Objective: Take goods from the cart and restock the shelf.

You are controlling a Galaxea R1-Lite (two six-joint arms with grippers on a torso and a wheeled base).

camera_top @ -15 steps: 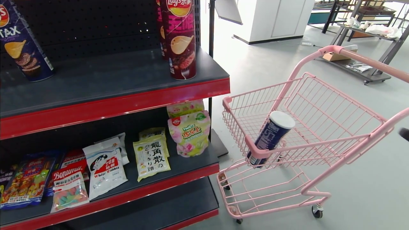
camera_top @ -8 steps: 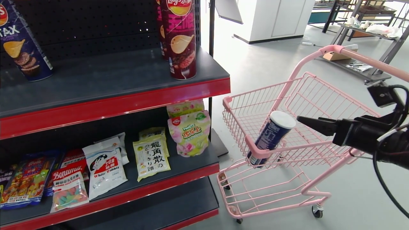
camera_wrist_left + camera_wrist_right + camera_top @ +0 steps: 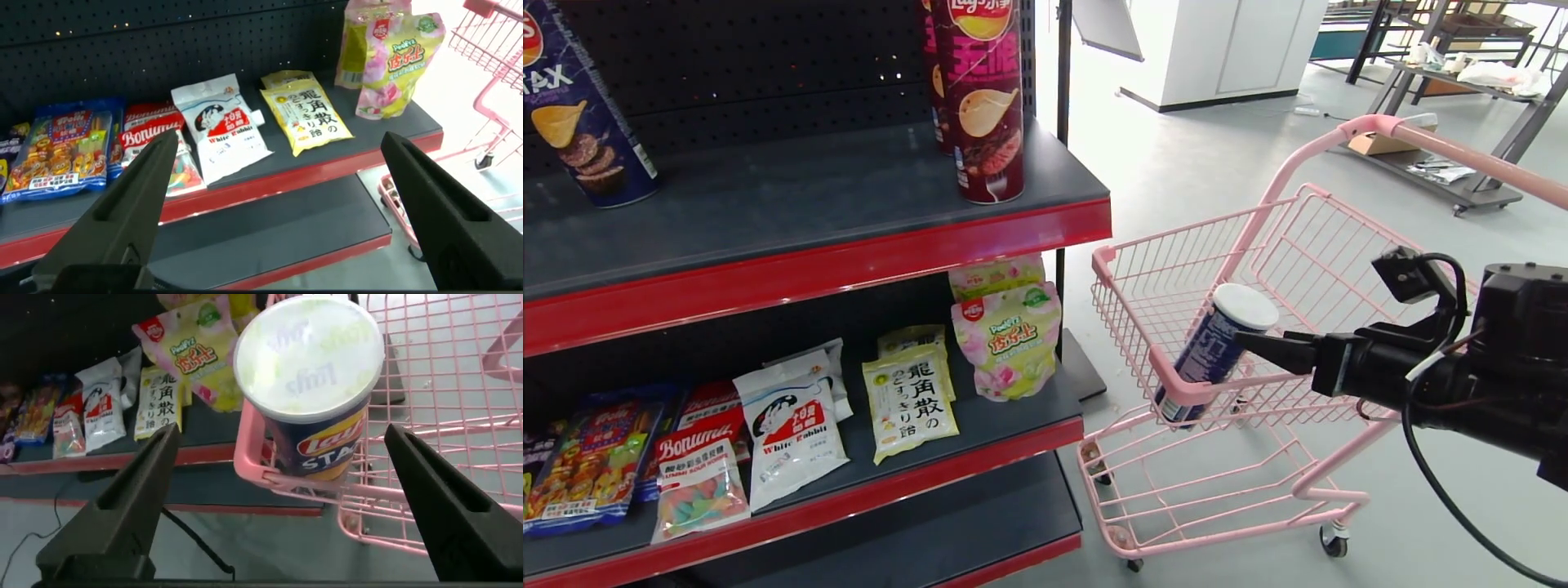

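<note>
A dark blue chip can (image 3: 1217, 349) with a white lid (image 3: 309, 347) leans against the front rim of the pink cart (image 3: 1307, 245). My right gripper (image 3: 1254, 345) reaches in from the right at the height of the can's upper part, open, its fingers (image 3: 131, 502) spread to either side of the can without touching it. My left gripper (image 3: 282, 208) is open in front of the lower shelf (image 3: 270, 175), with nothing between its fingers. On the upper shelf (image 3: 792, 204) stand a maroon chip can (image 3: 982, 98) and a blue one (image 3: 580, 106).
Snack bags (image 3: 792, 425) lie along the lower shelf, with a pink-green pouch (image 3: 1009, 339) at its right end near the cart. A black shelf post (image 3: 1062, 163) stands between shelf and cart. White cabinet (image 3: 1217, 49) and metal tables (image 3: 1445, 73) stand on the grey floor behind.
My right arm has come into view from the right and moved left and down, so its open fingers now flank the top of the can in the cart.
</note>
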